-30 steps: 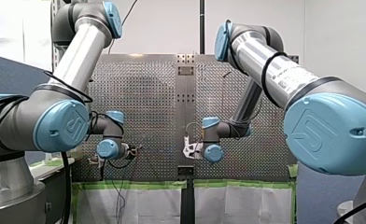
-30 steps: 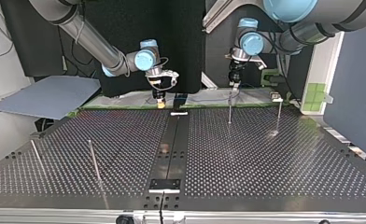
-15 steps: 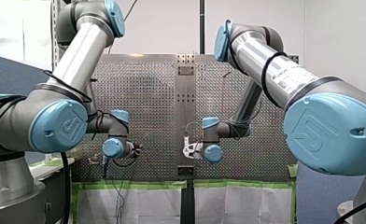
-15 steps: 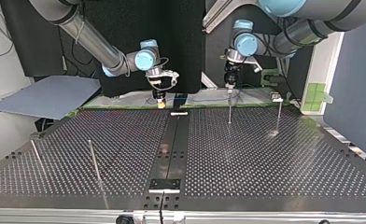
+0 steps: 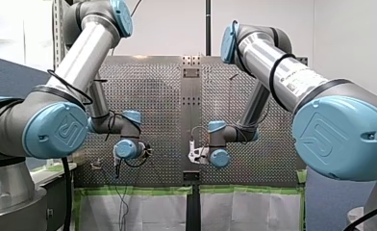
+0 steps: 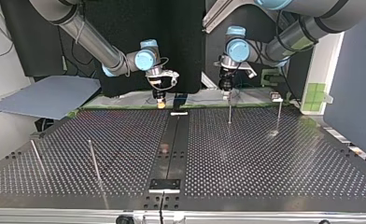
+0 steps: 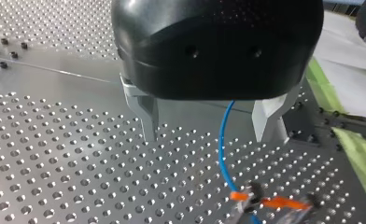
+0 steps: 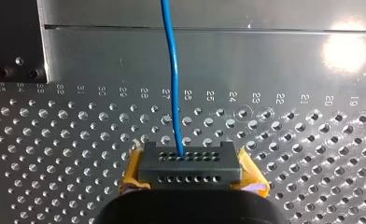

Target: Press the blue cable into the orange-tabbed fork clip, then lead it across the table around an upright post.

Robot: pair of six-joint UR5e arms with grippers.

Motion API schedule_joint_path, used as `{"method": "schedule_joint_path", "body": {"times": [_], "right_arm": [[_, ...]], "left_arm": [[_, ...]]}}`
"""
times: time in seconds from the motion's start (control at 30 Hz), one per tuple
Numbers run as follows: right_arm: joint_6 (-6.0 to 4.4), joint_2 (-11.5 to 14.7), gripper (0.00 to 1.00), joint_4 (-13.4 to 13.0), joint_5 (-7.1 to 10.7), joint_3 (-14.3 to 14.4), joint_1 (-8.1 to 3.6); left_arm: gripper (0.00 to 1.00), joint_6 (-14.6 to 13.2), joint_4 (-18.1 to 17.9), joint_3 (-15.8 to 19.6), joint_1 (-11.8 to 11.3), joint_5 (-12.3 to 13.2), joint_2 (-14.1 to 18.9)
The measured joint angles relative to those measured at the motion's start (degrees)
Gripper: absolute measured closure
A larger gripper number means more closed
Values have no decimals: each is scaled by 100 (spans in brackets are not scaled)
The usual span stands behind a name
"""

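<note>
- In the left wrist view, saw my left pincer (image 7: 207, 126) open, metal fingers (image 7: 146, 116) spread wide over the perforated counter (image 7: 55, 163).
- Between those fingers, saw the blue cable (image 7: 221, 154) hanging free, touching neither, and running down to the orange-tabbed fork clip (image 7: 260, 201) just ahead; could not tell whether seated there.
- In the right wrist view, found my right pincer (image 8: 190, 173) closed, yellow pads (image 8: 132, 175) clamping a dark block (image 8: 190, 161) with the cable leaving its holed face.
- In the top view, noted an upright post (image 6: 229, 112) close by my left pincer, and another post (image 6: 279, 114) nearer the view's right.
</note>
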State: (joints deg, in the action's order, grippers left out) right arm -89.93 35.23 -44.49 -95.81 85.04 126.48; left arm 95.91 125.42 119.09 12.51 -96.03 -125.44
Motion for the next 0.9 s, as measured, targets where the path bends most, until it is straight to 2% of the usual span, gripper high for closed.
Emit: {"method": "schedule_joint_path", "body": {"times": [0.3,0.63,0.9], "right_arm": [[-12,0,100,25,0,0,1],[-6,2,100,28,0,-1,3],[-13,0,100,54,0,0,11]], "left_arm": [[0,16,263,-241,84,-91,-161],[0,19,426,-563,155,-346,-273],[0,46,623,-809,191,-372,-380]]}}
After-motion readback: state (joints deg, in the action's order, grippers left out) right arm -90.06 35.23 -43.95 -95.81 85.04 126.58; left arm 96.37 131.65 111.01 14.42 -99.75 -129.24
